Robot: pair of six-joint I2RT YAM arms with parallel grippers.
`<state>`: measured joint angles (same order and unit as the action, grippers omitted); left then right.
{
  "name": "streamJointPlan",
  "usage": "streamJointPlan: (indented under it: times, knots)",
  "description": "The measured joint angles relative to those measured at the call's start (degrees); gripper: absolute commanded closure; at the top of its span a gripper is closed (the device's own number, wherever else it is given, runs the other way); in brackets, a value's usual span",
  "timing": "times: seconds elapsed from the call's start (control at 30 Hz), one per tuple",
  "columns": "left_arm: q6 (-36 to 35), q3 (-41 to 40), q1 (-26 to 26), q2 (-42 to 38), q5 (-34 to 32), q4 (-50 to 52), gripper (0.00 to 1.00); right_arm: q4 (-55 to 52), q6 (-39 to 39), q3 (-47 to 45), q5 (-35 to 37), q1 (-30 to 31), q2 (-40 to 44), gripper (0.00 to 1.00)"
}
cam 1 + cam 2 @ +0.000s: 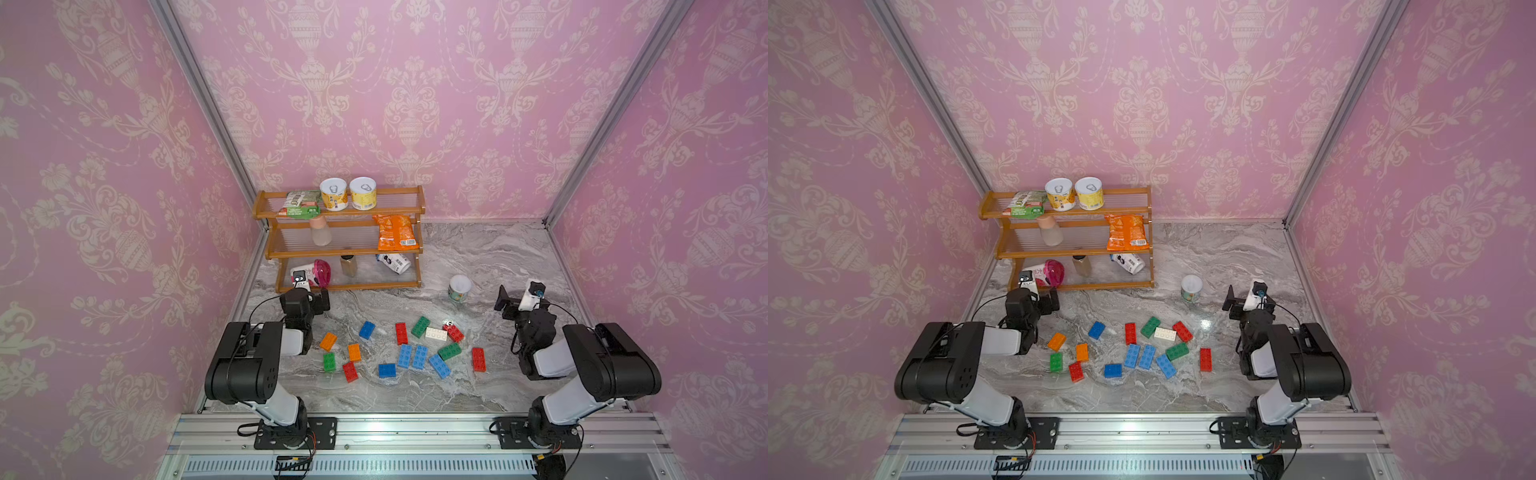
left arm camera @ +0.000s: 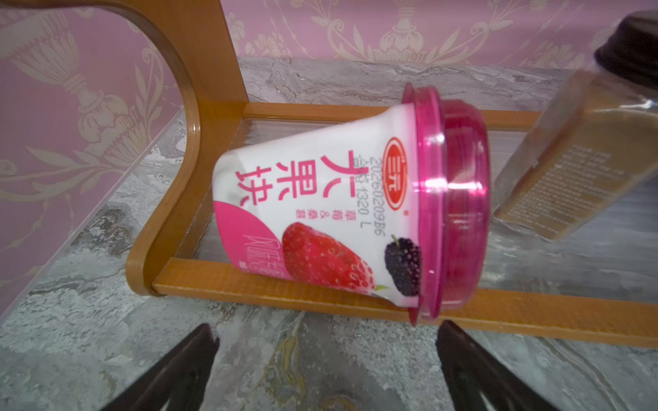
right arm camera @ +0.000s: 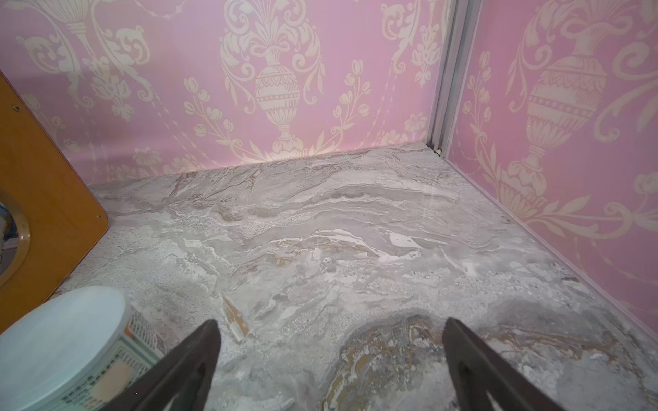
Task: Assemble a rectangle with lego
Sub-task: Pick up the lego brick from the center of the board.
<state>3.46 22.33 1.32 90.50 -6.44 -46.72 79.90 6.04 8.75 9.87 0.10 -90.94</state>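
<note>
Your left fingers (image 2: 192, 359) and right fingers (image 3: 199, 356) gape wide, empty, arms folded low at either side. Studded plastic lego bricks (image 1: 419, 356) scatter the glossy marble worktop (image 1: 498, 257).

The right gripper (image 3: 331, 322) hangs with its two dark fingers (image 3: 192, 363) spread wide above a grey, marble-patterned tabletop (image 3: 320, 220), bare surface showing between them. A white-lidded tub (image 3: 64, 341) with a printed label stands just beside one finger, near the rounded edge of an orange-brown wooden shelf panel (image 3: 46, 199). Pink wallpaper (image 3: 277, 71) with cream urn and flower motifs lines the two walls behind, which meet at a pale metal corner post (image 3: 447, 71).
</note>
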Motion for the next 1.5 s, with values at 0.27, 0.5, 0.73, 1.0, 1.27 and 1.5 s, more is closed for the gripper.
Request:
streamJointPlan:
  times: [0.27, 0.5, 0.73, 1.0, 1.27, 1.5]
  knots:
    - [0.00, 0.00, 0.00, 0.00, 0.00, 0.00, 0.01, 0.00, 0.00, 0.00, 0.00, 0.00, 0.00, 0.00]
    - [0.00, 0.00, 0.00, 0.00, 0.00, 0.00, 0.01, 0.00, 0.00, 0.00, 0.00, 0.00, 0.00, 0.00]
    - [0.00, 0.00, 0.00, 0.00, 0.00, 0.00, 0.01, 0.00, 0.00, 0.00, 0.00, 0.00, 0.00, 0.00]
    - [0.00, 0.00, 0.00, 0.00, 0.00, 0.00, 0.01, 0.00, 0.04, 0.00, 0.00, 0.00, 0.00, 0.00]
    - [0.00, 0.00, 0.00, 0.00, 0.00, 0.00, 0.01, 0.00, 0.13, 0.00, 0.00, 0.00, 0.00, 0.00]
    - [0.02, 0.15, 0.00, -1.05, -0.02, 1.68, 0.01, -0.02, 0.11, 0.00, -0.22, 0.00, 0.00, 0.00]
